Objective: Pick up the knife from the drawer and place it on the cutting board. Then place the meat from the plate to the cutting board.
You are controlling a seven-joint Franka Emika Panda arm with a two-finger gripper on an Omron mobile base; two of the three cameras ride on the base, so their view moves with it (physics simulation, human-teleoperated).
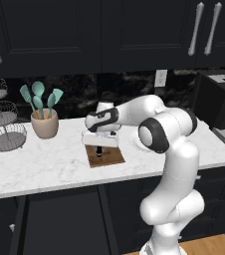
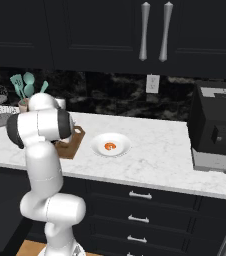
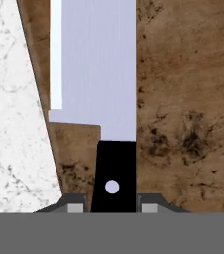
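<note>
A white marble counter (image 1: 45, 164) runs beneath black upper cabinets (image 1: 59, 30), with a dark stone backsplash behind it. At the far left stands a tiered wire basket (image 1: 2, 124); beside it is a beige pot of teal utensils (image 1: 44, 119). Near the counter's middle lies the cutting board (image 1: 112, 158), a little back from the counter's front edge. The gripper (image 1: 99, 152) hangs directly over the board, pointing down. In the hand view, the fingertips (image 3: 75, 206) sit on either side of the black handle of the knife (image 3: 96, 69), clamped on it; the broad blade extends away from the hand over the board (image 3: 188, 99), slightly off the wood or touching it, which cannot be told. To the right of the board sits the plate (image 2: 97, 150), holding the meat (image 2: 110, 146) at its centre. Further right stands a black appliance (image 2: 217, 125) against the wall.
</note>
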